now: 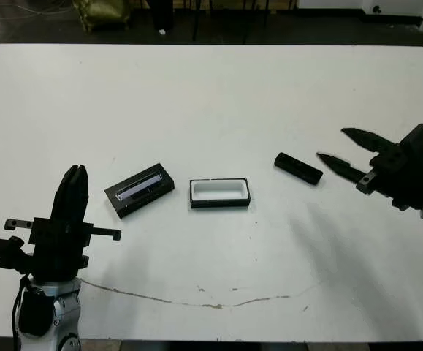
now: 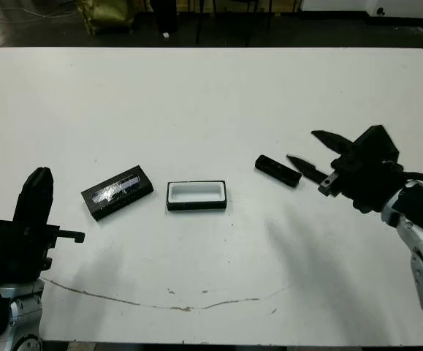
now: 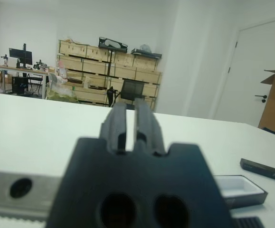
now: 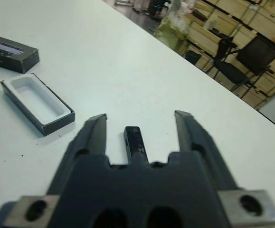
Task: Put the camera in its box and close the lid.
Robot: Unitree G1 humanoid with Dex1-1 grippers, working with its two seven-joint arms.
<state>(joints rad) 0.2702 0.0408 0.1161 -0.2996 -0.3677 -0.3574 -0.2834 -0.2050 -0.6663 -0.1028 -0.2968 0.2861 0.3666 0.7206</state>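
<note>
On white tabletop [image 1: 211, 95], lid [image 1: 139, 189], open box [image 1: 220, 193], camera [image 1: 298, 168] in row, right tool [image 1: 340, 150] wide beside camera, left tool [image 1: 73, 191] narrow, empty.

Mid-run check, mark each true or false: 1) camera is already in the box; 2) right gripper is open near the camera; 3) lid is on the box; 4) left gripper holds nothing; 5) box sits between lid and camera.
1) False. The camera lies on the table, apart from the box, which shows only its white lining.
2) True. The right gripper is open just beside the camera.
3) False. The lid rests on the table beside the box.
4) True. The left gripper is shut and holds nothing.
5) True.
</note>
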